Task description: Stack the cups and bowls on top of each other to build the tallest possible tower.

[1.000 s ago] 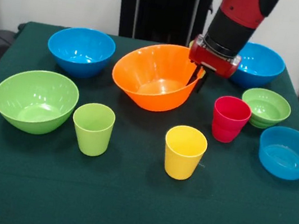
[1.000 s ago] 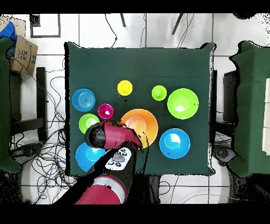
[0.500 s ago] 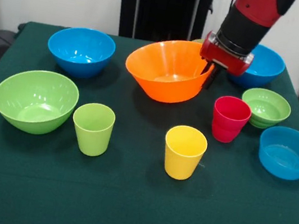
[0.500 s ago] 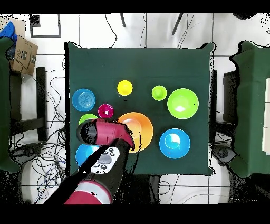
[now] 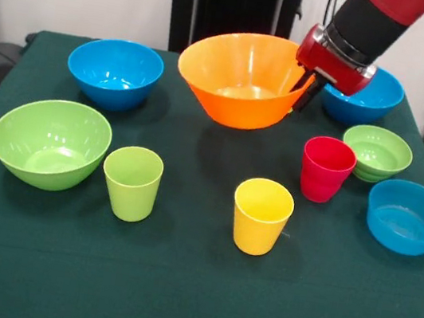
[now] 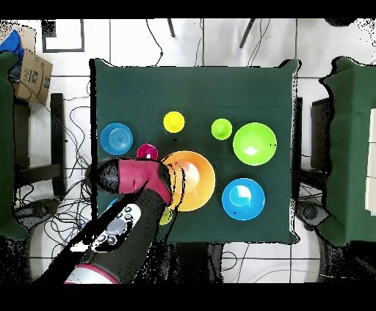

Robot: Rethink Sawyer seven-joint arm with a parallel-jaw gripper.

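My gripper (image 5: 303,92) is shut on the right rim of the large orange bowl (image 5: 239,79), which hangs level above the table's far middle with its shadow below it. In the overhead view the orange bowl (image 6: 192,180) shows beside my arm. A red cup (image 5: 326,170), a yellow cup (image 5: 261,216) and a lime green cup (image 5: 131,183) stand upright nearer the front. A medium blue bowl (image 5: 114,71) sits far left, and a second blue bowl (image 5: 370,94) is partly hidden behind my arm. The large green bowl (image 5: 49,141) is at the left. No tower shows.
A small green bowl (image 5: 377,153) and a small shallow blue bowl (image 5: 408,217) sit at the right edge of the green cloth table (image 5: 175,290). Chairs and cables surround the table in the overhead view.
The orange bowl was tilted with its base near the table. It has risen, levelled out and shifted slightly right with my gripper, which stays shut on its rim.
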